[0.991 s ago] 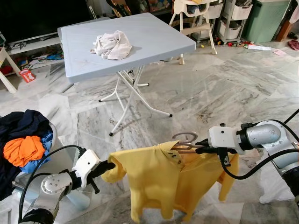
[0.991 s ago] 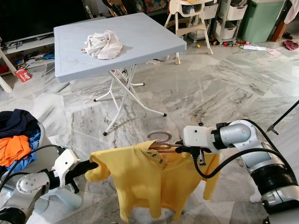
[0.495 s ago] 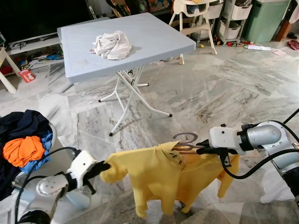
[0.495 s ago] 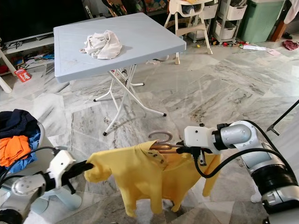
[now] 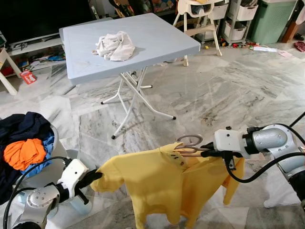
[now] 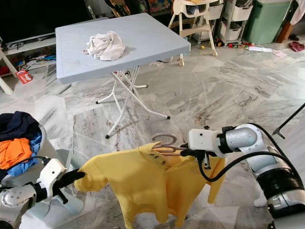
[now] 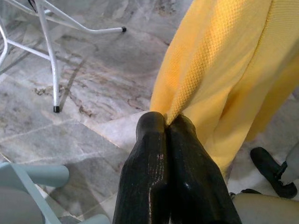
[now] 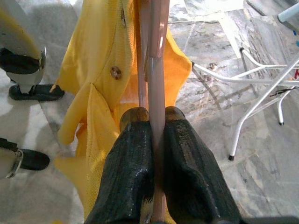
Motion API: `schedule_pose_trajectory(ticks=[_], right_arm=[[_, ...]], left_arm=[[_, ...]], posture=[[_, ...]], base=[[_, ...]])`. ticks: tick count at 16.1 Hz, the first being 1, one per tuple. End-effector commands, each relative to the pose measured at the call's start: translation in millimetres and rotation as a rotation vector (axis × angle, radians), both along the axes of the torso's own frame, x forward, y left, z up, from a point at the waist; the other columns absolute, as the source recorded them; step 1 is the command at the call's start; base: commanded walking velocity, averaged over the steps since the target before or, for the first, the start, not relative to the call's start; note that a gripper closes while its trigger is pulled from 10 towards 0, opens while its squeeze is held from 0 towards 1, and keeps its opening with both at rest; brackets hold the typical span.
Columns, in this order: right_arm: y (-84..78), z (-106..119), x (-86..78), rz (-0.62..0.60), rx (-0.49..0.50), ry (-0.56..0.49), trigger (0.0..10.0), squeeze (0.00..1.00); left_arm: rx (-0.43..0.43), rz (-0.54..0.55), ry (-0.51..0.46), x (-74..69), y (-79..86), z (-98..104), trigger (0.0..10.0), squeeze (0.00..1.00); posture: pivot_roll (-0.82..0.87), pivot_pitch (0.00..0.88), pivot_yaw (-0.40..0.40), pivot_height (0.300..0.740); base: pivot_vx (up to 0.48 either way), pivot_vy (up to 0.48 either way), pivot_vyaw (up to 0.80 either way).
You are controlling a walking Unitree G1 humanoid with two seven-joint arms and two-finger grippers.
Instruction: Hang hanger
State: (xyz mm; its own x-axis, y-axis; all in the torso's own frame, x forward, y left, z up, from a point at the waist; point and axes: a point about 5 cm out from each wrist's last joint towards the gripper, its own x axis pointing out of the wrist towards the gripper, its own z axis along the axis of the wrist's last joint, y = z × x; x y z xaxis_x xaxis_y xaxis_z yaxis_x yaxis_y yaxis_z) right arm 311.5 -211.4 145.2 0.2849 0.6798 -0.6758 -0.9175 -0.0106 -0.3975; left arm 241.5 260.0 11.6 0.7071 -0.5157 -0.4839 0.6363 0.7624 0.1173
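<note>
Halfway I'd say: right claw (image 8: 149, 123) pinches the hanger (image 5: 188, 149) inside the yellow shirt (image 5: 162, 183), left claw (image 7: 167, 122) pinches its sleeve, nothing's hung up yet.

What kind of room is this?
Likely a home living room: marble floor, a folding table with crumpled cloth, a child's high chair, and a basket of clothes.

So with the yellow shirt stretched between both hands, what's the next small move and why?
Probably ease the left hand outward to draw the yellow shirt shoulder over the hanger, since the right hand grips the hanger and the shirt bunches unevenly.
</note>
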Motion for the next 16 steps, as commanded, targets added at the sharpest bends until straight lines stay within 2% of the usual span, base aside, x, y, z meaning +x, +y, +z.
schedule_pose_trajectory(ticks=[1, 6, 12, 13, 14, 15, 16], right_arm=[[-0.8, 17.5, 7.0, -0.007, 0.033, -0.07, 0.0, 0.0], [-1.3, 17.6, 8.0, -0.01, 0.034, -0.071, 0.0, 0.0], [-0.7, 16.7, 9.5, -0.014, 0.038, -0.076, 0.0, 0.0], [0.6, 16.2, 10.1, -0.012, 0.041, -0.077, 0.0, 0.0], [2.3, 15.5, 10.4, -0.008, 0.045, -0.078, 0.0, 0.0], [2.7, 15.3, 10.6, -0.008, 0.046, -0.078, 0.0, 0.0], [3.4, 14.8, 10.8, -0.008, 0.048, -0.078, 0.0, 0.0]], left_arm=[[0.019, 0.039, 0.009, -6.0, 12.1, -0.5, 0.0, 0.0], [0.02, 0.055, 0.034, -13.4, 15.2, -5.6, 0.0, 0.0], [0.011, 0.091, 0.064, -31.6, 19.6, -16.1, 0.0, 0.0], [0.003, 0.088, 0.05, -31.6, 16.8, -16.0, 0.0, 0.0], [-0.01, 0.089, -0.01, -23.6, 11.5, -9.9, 0.0, 0.0], [-0.018, 0.088, -0.027, -20.5, 10.0, -7.3, 4.5, 0.0], [-0.036, 0.077, -0.054, -14.9, 6.7, -2.3, 10.0, 0.33]], posture=[[-0.03, 0.033, 0.074, 0.74], [-0.03, 0.031, 0.072, 0.74], [-0.02, 0.03, 0.067, 0.74], [-0.02, 0.03, 0.067, 0.74], [-0.02, 0.029, 0.064, 0.74], [-0.01, 0.029, 0.064, 0.74], [-0.01, 0.028, 0.064, 0.74]], base=[[0.0, 0.0, 0.0], [0.0, 0.0, 0.0], [0.0, 0.0, 0.0], [0.0, 0.0, 0.0], [0.0, 0.0, 0.0], [0.0, 0.0, 0.0], [0.0, 0.0, 0.0]])
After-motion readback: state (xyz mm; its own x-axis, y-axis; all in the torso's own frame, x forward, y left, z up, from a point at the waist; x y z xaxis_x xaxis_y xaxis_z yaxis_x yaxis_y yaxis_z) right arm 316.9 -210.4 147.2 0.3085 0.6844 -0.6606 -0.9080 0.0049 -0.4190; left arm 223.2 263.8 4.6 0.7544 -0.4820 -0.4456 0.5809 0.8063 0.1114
